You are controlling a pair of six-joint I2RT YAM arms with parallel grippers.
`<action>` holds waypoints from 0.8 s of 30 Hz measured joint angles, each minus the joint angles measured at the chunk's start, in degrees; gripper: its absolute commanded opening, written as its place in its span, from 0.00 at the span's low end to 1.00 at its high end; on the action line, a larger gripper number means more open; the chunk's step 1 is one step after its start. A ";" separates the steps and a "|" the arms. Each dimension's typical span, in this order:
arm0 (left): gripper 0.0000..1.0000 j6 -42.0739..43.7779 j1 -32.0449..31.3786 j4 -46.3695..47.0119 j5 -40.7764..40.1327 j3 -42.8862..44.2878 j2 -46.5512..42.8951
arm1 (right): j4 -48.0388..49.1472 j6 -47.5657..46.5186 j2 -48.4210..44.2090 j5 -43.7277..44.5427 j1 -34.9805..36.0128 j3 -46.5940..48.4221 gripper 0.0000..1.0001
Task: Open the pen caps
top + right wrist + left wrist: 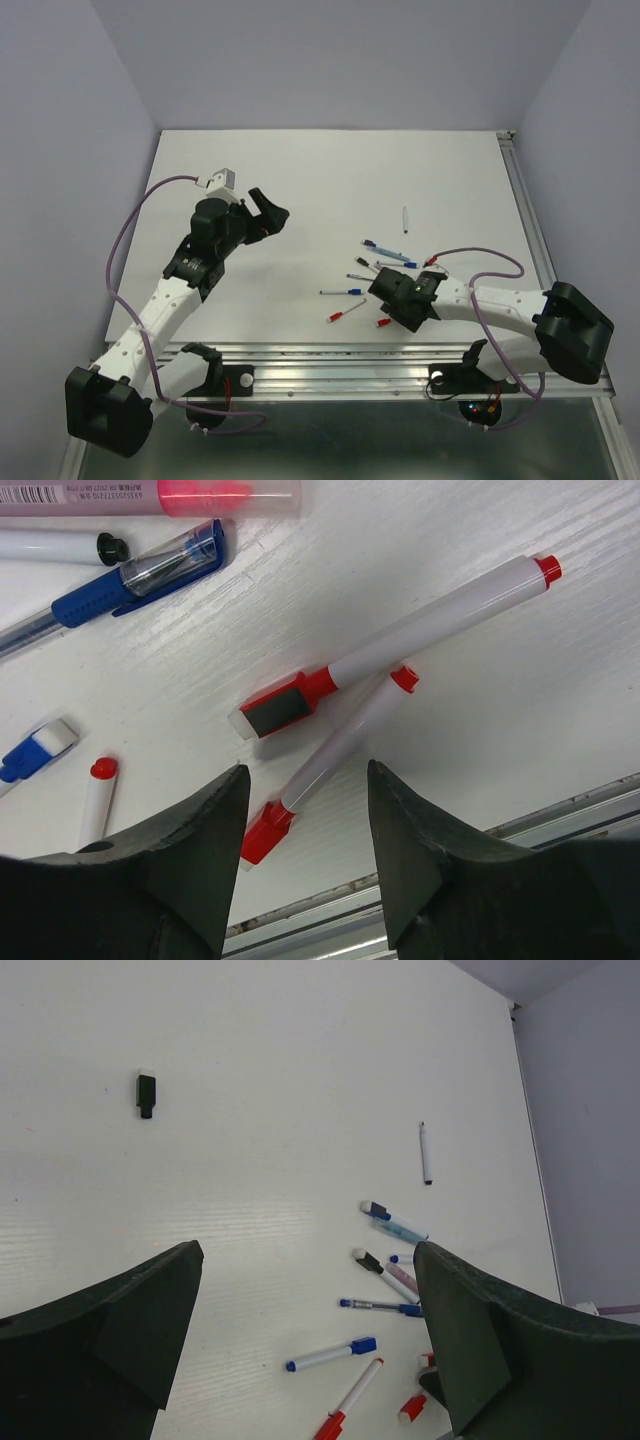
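Several pens lie in a loose cluster (385, 270) right of the table's middle. My right gripper (392, 312) is down among them. In the right wrist view it (305, 780) is open, its fingers on either side of a white pen (345, 738) with a red cap (265, 833). A second red-capped pen (400, 640) lies just beyond. My left gripper (268, 215) is open and empty, held above bare table left of the cluster. In its wrist view (308, 1252) I see a loose black cap (146, 1093), a blue-capped pen (330, 1354) and a red pen (350, 1402).
One pen (405, 220) lies apart, behind the cluster. A blue clip pen (140, 575) and a clear tube with a pink end (150, 498) lie at the far side of the right wrist view. The metal rail of the table's front edge (420, 890) runs just below my right fingers.
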 measured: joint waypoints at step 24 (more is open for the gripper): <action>0.99 -0.02 0.00 -1.44 -2.27 0.00 0.55 | 1.29 2.69 1.31 -3.58 0.66 -0.61 0.25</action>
